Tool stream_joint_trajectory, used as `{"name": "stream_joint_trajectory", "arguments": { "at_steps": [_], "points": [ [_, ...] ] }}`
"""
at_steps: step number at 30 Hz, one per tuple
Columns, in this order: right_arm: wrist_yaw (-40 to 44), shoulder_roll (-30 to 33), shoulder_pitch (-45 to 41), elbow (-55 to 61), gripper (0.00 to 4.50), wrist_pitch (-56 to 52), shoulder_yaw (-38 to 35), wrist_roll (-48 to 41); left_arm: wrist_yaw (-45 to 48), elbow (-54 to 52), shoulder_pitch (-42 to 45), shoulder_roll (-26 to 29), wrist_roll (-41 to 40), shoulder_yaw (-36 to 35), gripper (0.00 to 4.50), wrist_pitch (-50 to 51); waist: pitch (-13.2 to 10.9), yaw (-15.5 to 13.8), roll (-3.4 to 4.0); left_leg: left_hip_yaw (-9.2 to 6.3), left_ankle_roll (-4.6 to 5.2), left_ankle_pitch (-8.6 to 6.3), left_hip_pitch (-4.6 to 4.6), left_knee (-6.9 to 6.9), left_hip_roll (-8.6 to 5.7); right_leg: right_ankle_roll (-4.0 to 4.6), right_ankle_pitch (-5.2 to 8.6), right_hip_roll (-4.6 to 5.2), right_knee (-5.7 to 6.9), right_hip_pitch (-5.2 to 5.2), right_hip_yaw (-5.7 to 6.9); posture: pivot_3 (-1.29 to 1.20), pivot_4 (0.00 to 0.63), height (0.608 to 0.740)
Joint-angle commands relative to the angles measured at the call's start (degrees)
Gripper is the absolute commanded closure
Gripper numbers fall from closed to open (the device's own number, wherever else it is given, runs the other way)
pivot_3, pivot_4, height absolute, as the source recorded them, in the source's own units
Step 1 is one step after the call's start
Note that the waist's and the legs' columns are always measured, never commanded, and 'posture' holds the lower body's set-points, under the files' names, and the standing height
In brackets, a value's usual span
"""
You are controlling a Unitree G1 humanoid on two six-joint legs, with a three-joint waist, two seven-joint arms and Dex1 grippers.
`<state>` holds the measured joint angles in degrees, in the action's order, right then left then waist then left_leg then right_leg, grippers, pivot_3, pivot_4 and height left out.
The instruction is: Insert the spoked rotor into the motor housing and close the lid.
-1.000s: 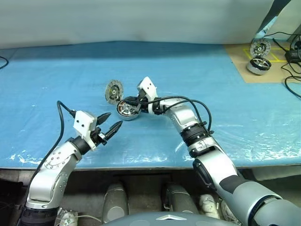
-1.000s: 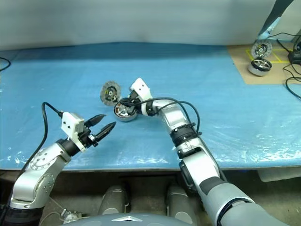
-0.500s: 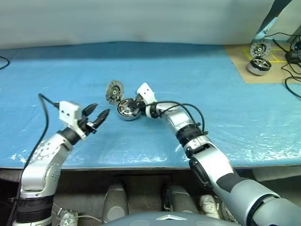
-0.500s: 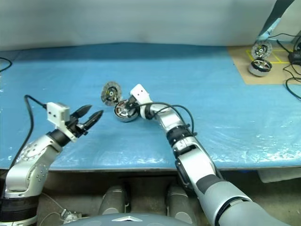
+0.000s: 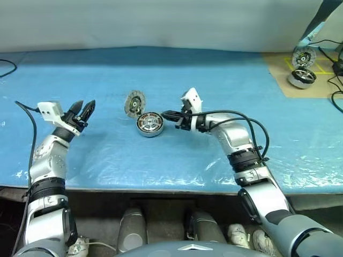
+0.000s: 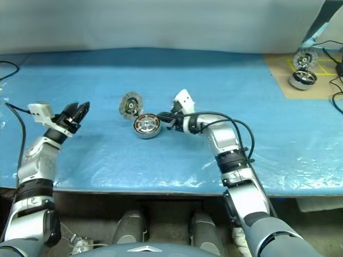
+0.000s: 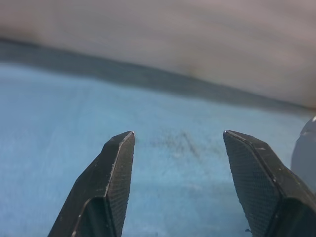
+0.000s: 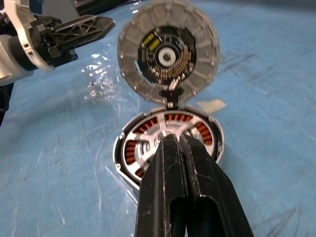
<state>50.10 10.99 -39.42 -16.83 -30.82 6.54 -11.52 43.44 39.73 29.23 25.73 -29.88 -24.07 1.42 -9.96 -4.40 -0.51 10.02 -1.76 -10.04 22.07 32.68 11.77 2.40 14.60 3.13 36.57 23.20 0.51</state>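
The motor housing lies on the blue sheet, its copper windings showing around the centre. Inside it, silvery spokes of the spoked rotor cross the windings. The lid stands upright at the housing's far left edge, its segmented face with the dark hub turned toward my right gripper. My right gripper is shut and empty, its tip just right of the housing's rim and pointing at it. My left gripper hangs open and empty well to the left of the housing, with only blue sheet between its fingers.
A blue sheet covers the table up to its front edge. At the far right back, a second motor and disc sit on a brown board, with black cables beside them. A pale wall closes the back.
My left arm has swung out to the left and farther from the housing, its gripper still open. My right gripper has drawn back to the right off the housing, staying shut.
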Motion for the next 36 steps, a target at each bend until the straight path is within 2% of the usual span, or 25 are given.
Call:
{"name": "stream_joint_trajectory", "arguments": {
  "at_steps": [1,4,10,11,20,28,36],
  "points": [
    [-1.0,1.4,2.3,8.7,4.47,-3.5,-1.4,-3.0,3.1,13.5,8.0,0.0,3.0,1.1,1.52,-5.9,0.0,-0.6,-0.04,-0.03,0.0,0.0,0.05,0.0,-0.01,0.0,0.0,0.0,0.01,0.02,0.05,0.0,0.15,0.74],
    [-1.9,3.3,4.6,13.3,4.5,-6.4,-2.6,-4.5,4.3,21.4,13.4,-0.8,4.6,1.5,2.08,-8.6,0.0,-1.1,-0.07,-0.06,-0.01,0.0,0.09,0.03,0.01,-0.04,-0.02,0.05,0.0,0.03,0.07,0.0,0.15,0.74],
    [-3.2,8.1,10.8,22.1,4.5,-11.1,-4.3,-7.4,7.0,28.2,21.5,-4.4,7.1,2.9,4.29,-10.3,-0.1,-1.6,-0.12,-0.11,-0.01,0.0,0.06,-0.01,0.01,-0.08,-0.04,0.2,-0.04,-0.03,0.08,0.0,0.15,0.74],
    [-4.0,8.4,11.7,23.0,4.5,-11.6,-4.6,-7.5,7.2,28.9,22.6,-5.1,7.6,3.1,4.48,-10.7,-0.1,-1.6,-0.13,-0.12,-0.01,0.0,0.06,-0.02,0.0,-0.08,-0.04,0.2,-0.05,-0.03,0.07,0.0,0.15,0.74],
    [-8.9,9.1,16.2,26.9,4.5,-13.6,-5.8,-9.0,9.2,31.6,28.0,-8.7,11.7,5.8,4.48,-10.6,-0.1,-1.2,-0.15,-0.31,-0.03,0.0,0.04,-0.08,-0.13,-0.11,-0.06,0.17,-0.1,-0.03,0.08,0.0,0.15,0.74],
    [-10.6,9.8,17.0,28.0,4.5,-13.7,-6.0,-10.0,23.1,27.5,28.2,-11.1,11.3,8.4,4.48,-6.3,-0.1,-1.7,-0.17,-0.33,-0.03,0.0,0.07,-0.12,-0.13,-0.13,-0.07,0.23,-0.17,-0.05,0.09,0.0,0.15,0.74],
    [-13.0,9.6,14.6,28.0,4.5,-15.3,-9.5,-13.6,29.8,23.1,26.0,-13.0,12.7,12.9,4.48,-0.4,-0.1,-1.7,-0.16,-0.2,-0.02,0.01,0.06,-0.24,-0.09,-0.13,-0.07,0.25,-0.28,-0.07,0.1,0.0,0.15,0.74]
  ]
}}
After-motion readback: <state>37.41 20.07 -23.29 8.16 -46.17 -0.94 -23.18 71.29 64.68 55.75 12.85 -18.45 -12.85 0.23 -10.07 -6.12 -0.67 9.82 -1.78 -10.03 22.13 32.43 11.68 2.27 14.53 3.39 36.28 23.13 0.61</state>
